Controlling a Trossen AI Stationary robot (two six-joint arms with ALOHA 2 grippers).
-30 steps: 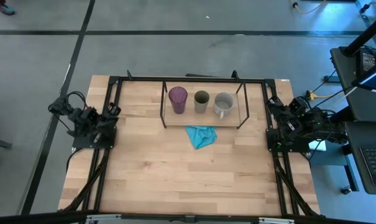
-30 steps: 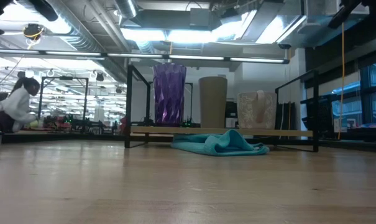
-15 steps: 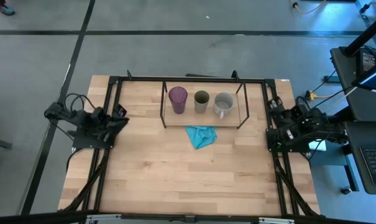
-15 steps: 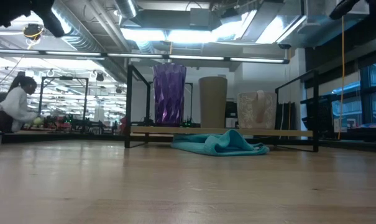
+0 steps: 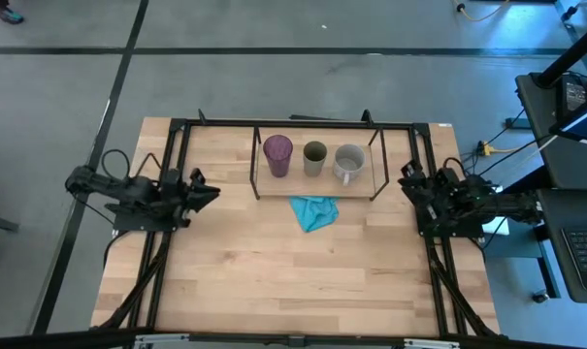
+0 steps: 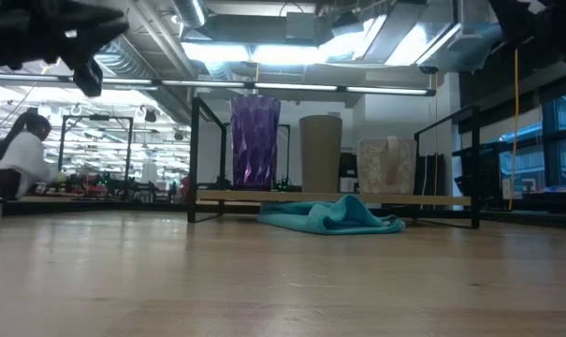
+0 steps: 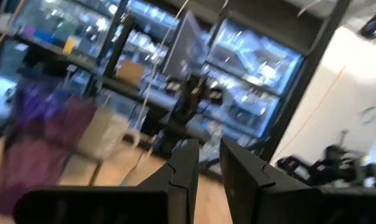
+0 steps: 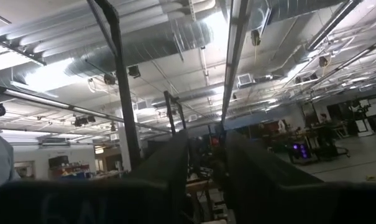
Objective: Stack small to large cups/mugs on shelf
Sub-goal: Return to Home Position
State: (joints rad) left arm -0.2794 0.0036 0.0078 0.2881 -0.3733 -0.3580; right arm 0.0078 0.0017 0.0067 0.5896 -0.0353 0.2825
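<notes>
The shelf (image 5: 264, 192), a light board in a black wire frame, stands at the table's far middle. On it, from left to right, stand the purple tumbler (image 5: 278, 155), the olive-green cup (image 5: 315, 157) and the grey mug (image 5: 348, 162), each on its base. The low view shows them too: the tumbler (image 6: 254, 140), the cup (image 6: 321, 153) and the mug (image 6: 387, 166). My left gripper (image 5: 210, 192) is left of the shelf, pointing toward it, with a narrow gap between its fingers (image 7: 186, 167). My right gripper (image 5: 406, 180) is right of the shelf, also narrowly open. Both are empty.
A crumpled teal cloth (image 5: 313, 210) lies on the table just in front of the shelf, and also shows in the low view (image 6: 331, 215). A black frame (image 5: 293, 124) runs around the table's far part. A person (image 6: 21, 154) sits far off in the room.
My left gripper has reached out toward the table's right, toward the shelf, and its arm now shows at the top of the low view. My right gripper has gone a little toward the table's left, toward the shelf. The cups and the cloth have stayed put.
</notes>
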